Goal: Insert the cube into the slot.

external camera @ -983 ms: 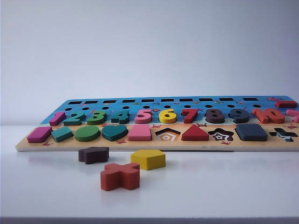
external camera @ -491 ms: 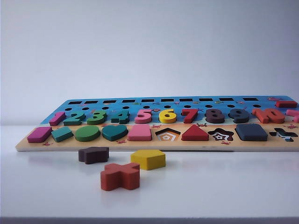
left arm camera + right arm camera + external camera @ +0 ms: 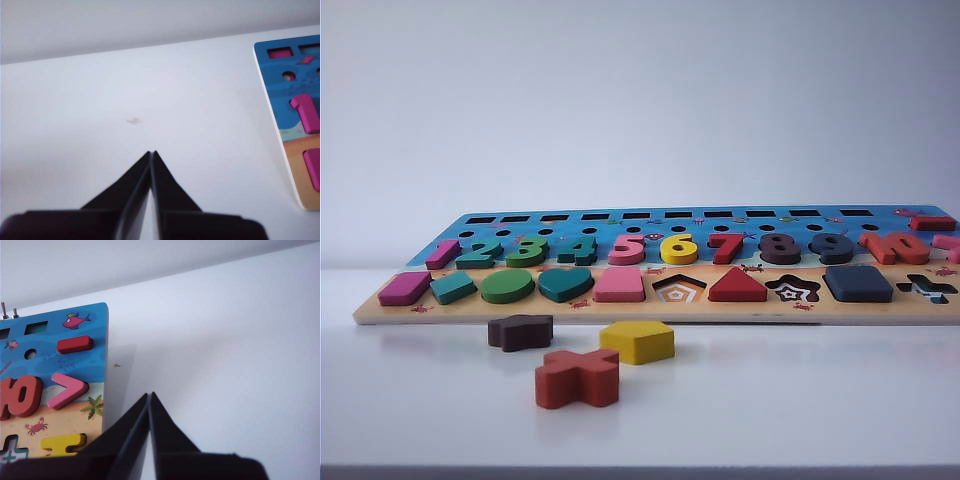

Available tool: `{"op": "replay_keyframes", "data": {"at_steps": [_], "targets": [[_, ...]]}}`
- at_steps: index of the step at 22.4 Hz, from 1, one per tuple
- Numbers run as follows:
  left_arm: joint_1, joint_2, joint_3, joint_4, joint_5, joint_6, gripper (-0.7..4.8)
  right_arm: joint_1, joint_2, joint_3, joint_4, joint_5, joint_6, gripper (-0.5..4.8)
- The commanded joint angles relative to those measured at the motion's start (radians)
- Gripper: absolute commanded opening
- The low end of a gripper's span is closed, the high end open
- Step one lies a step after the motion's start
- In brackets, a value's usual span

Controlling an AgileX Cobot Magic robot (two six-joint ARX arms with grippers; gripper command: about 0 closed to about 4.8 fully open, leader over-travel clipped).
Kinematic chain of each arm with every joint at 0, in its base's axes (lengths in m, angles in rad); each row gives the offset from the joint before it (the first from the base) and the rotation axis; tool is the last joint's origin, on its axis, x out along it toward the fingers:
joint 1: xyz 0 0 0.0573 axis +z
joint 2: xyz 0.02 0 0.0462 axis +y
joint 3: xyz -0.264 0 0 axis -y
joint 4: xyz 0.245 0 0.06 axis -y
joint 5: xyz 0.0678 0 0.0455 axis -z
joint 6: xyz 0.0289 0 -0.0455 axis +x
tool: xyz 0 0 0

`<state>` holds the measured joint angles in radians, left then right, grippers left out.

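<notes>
White tabletop (image 3: 800, 410) and pale wall frame everything. Left gripper (image 3: 152, 154), jaws together, hangs off the board's (image 3: 380, 312) left end; the cube (image 3: 858, 283) already fills the slot, so the task looks finished. Loose star (image 3: 520, 331), cross (image 3: 577, 378), pentagon (image 3: 637, 341) obstruct nothing. Right gripper (image 3: 149, 396), likewise pinched together, hovers beside the right end.

The flat dark navy wooden cube (image 3: 858, 283) sits in the tan wooden puzzle board (image 3: 620, 309); the left claw (image 3: 151, 154) hangs off the board's left end, the right claw (image 3: 149, 395) off its right end.
</notes>
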<state>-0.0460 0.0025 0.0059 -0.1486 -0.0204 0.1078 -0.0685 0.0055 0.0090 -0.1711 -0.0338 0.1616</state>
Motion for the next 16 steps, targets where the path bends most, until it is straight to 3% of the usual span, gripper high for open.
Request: {"op": "replay_keyframes", "data": {"at_steps": [1,16], "targets": [[0.000,-0.001,-0.001,0.010,0.024,-0.004,0.09,0.002,-0.003,-0.002,0.006,0.001,0.002,-0.04],[0.000,-0.001,-0.001,0.071,0.023,-0.030,0.09,0.002,-0.003,-0.002,0.006,0.001,0.002,-0.04]]}}
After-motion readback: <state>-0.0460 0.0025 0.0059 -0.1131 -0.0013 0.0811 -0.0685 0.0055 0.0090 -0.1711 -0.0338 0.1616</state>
